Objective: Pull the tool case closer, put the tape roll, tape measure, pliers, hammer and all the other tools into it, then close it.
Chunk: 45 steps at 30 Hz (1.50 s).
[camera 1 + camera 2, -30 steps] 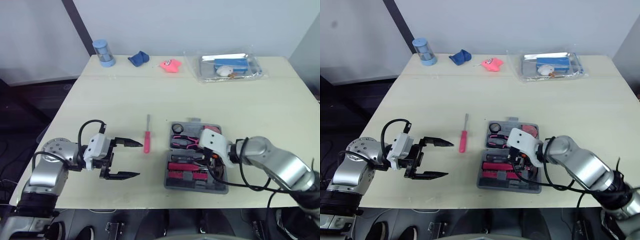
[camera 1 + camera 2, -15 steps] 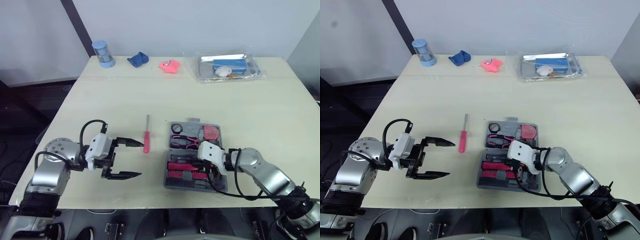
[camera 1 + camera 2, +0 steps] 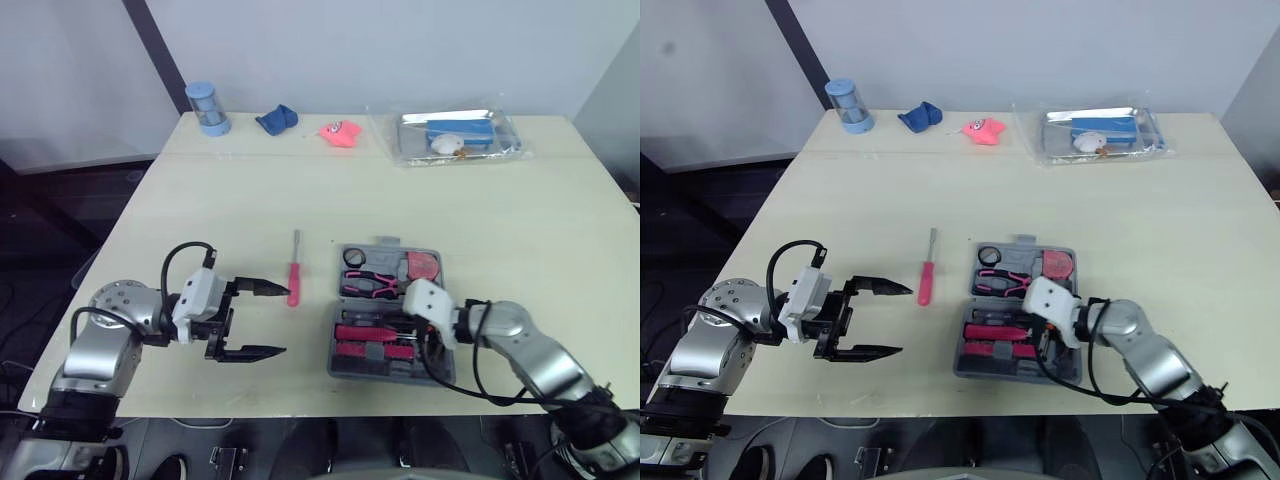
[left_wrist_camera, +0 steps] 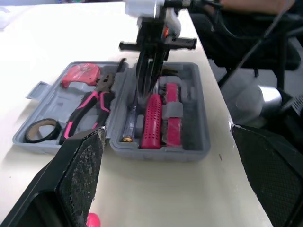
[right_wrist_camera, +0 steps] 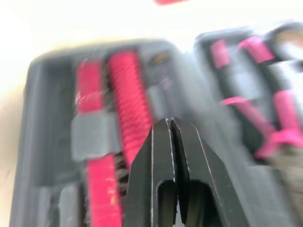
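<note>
The open tool case [image 3: 380, 373] lies on the surface [image 3: 250, 190], with the tape roll [image 3: 354, 258], pliers [image 3: 368, 286] and tape measure [image 3: 425, 265] in its far half. The right hand [image 5: 169, 124], fingers pressed together, points down into the case's near half. Left of the case, the left hand [image 3: 282, 320] is spread wide beside a red screwdriver [image 3: 295, 270].

pale table [image 3: 500, 220], grey wall [image 3: 400, 50], dark floor [image 3: 60, 200]
</note>
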### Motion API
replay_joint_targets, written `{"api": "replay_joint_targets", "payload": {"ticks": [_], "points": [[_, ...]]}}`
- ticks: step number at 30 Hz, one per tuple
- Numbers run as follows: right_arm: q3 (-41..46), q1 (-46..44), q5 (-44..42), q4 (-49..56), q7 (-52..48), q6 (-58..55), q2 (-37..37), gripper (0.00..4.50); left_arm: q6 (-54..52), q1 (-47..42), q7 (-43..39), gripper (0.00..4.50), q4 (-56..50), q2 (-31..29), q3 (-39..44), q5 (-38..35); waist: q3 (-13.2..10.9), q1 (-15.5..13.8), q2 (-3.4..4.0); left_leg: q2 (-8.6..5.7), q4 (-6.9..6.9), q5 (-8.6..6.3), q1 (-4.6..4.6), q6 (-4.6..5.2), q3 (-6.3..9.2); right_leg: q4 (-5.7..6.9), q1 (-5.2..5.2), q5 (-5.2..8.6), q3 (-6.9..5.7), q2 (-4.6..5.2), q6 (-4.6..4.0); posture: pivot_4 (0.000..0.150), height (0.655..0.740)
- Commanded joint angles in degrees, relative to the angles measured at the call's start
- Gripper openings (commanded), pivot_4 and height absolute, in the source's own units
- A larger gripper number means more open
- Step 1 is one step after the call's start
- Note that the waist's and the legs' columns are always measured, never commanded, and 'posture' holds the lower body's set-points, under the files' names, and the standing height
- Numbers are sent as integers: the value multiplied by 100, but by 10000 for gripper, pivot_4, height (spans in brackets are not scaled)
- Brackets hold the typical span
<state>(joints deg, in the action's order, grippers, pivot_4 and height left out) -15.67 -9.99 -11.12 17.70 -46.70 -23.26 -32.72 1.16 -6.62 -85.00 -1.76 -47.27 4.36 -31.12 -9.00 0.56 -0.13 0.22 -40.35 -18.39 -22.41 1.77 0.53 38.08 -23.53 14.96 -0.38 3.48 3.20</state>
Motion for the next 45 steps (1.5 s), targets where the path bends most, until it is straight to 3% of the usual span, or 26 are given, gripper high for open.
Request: {"api": "replay_joint_targets", "payload": {"ticks": [1,5,13,20,23,34,39,45], "points": [[1052,544,-474,380,234,459,58,789,-160,242,294,45000,-172,28,400,-198,0,1,0,0,0,0,1,0,-1,0,1,0,1,2,0,1500,7400],[2076,1399,-855,408,200,809,-2,789,-241,584,790,45000,-73,184,759,-185,0,3,0,0,1,0,1,0,-2,1,1,0,2,1,0,1500,7400],[4420,2807,-1422,-957,190,1833,116,789,-381,1308,2196,45000,242,800,1633,-57,2,-11,0,1,8,-14,37,25,-14,3,25,-1,14,4,2,1500,7400],[5420,3404,-1745,-1771,88,2503,294,28556,-171,1890,2775,45000,753,1072,2019,186,8,9,8,6,16,-17,78,29,-17,-1,61,0,18,4,0,1500,7400],[5469,3514,-1750,-2007,57,2603,334,43524,-80,1960,2870,45000,963,1102,2065,287,8,2,6,6,16,-18,76,30,-16,-4,63,0,18,8,0,1500,7400],[5272,3409,-2024,-1452,-36,2404,266,44332,-773,1645,3470,45000,418,1235,1849,165,24,1,29,6,16,-17,81,29,-10,-4,76,0,25,44,-1,1500,7400],[4775,3379,-2681,-6,-358,1501,-129,44332,-1851,1280,4580,45000,-562,1629,1254,320,27,-2,36,6,16,-18,80,30,-8,-4,77,-1,24,49,1,1500,7400],[4176,2740,-3162,1119,-351,727,-660,44332,-2907,1013,5981,45000,-1614,2222,792,502,33,-13,24,5,14,-16,77,27,4,-6,79,-1,18,45,1,1500,7400]]}}
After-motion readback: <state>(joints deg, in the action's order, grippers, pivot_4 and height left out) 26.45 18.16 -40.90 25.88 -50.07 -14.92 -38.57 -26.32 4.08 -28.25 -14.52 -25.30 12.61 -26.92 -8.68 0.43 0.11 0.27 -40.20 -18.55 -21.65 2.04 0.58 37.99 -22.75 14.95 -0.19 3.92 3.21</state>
